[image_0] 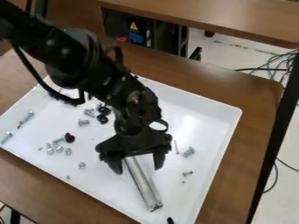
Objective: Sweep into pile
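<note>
1. The black two-finger tool [139,164] hung over the lower middle of the white rectangular plastic tray [234,127], its arm coming in from the view's upper left.
2. Tool was open, jaws spread well apart; a long silver metal bar [142,186] ran from btwn them toward the tray's near edge, slanting down to the view's right. Couldn't tell if any part of it touched the jaws.
3. Task's hardware lay loose on the tray, mostly on the view's left, not in 1 pile.
4. Far left: a silver bolt [29,116] w/ a small rusty-looking bit at its lower end, plus another silver bolt [7,138] nr the rim.
5. Upper middle, beside the arm: two black blocky pieces [103,118] close together, w/ a few silver bolts [89,113] just left.
6. Below those: a round black knob-like piece [69,138] & a loose group of short silver bolts [50,148]; a silver nut-like piece [81,166] sat apart, nearer the tool.
7. View's right of the tool: a thin silver pin [176,147], a thick silver bolt [189,152] nr it, & a small screw [187,173] lower down.
8. Tray sat on the brown wood-look bench [257,113]; behind, a second brown tabletop [222,17] & dark loose cables [280,61] on a pale floor [219,52].
</note>
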`<state>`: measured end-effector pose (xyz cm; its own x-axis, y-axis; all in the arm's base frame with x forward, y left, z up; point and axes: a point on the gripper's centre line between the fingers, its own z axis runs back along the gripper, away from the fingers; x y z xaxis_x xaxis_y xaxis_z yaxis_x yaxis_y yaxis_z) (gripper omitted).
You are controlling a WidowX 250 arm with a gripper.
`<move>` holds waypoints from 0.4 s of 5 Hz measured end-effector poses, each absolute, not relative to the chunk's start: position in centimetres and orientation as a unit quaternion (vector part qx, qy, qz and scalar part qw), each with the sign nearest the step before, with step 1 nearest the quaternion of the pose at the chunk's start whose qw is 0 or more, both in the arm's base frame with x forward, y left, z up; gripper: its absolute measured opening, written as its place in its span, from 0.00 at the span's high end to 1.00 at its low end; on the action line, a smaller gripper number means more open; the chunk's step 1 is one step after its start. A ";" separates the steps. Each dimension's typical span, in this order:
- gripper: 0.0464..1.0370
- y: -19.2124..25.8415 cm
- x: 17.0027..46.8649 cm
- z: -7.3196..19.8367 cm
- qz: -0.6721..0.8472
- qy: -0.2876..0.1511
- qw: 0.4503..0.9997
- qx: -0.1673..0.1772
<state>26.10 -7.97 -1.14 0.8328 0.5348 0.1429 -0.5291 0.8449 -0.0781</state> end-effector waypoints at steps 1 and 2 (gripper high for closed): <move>0.04 -7.7 25.9 -1.9 0.286 -0.073 0.956 -0.005; 0.11 -8.0 26.1 -3.6 0.286 -0.055 0.957 -0.003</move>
